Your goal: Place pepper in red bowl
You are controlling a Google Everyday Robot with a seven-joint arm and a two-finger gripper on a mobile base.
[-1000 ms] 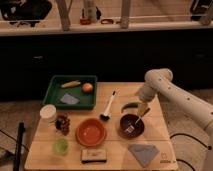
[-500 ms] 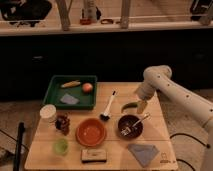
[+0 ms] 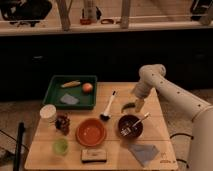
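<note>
The pepper is a small dark green curved piece lying on the wooden table, right of the middle. My gripper hangs at the end of the white arm, low over the table, right beside the pepper's right end. The red bowl is a wide, shallow orange-red bowl nearer the front of the table, left of the pepper, and nothing lies in it.
A dark brown bowl with a fork stands just in front of the gripper. A black-and-white brush lies left of the pepper. A green tray at the back left holds a yellowish piece, an orange and a cloth. A white cup, green cup, sponge and blue-grey cloth are in front.
My gripper has shifted slightly left, closer to the pepper. The pepper and the bowls have not moved.
</note>
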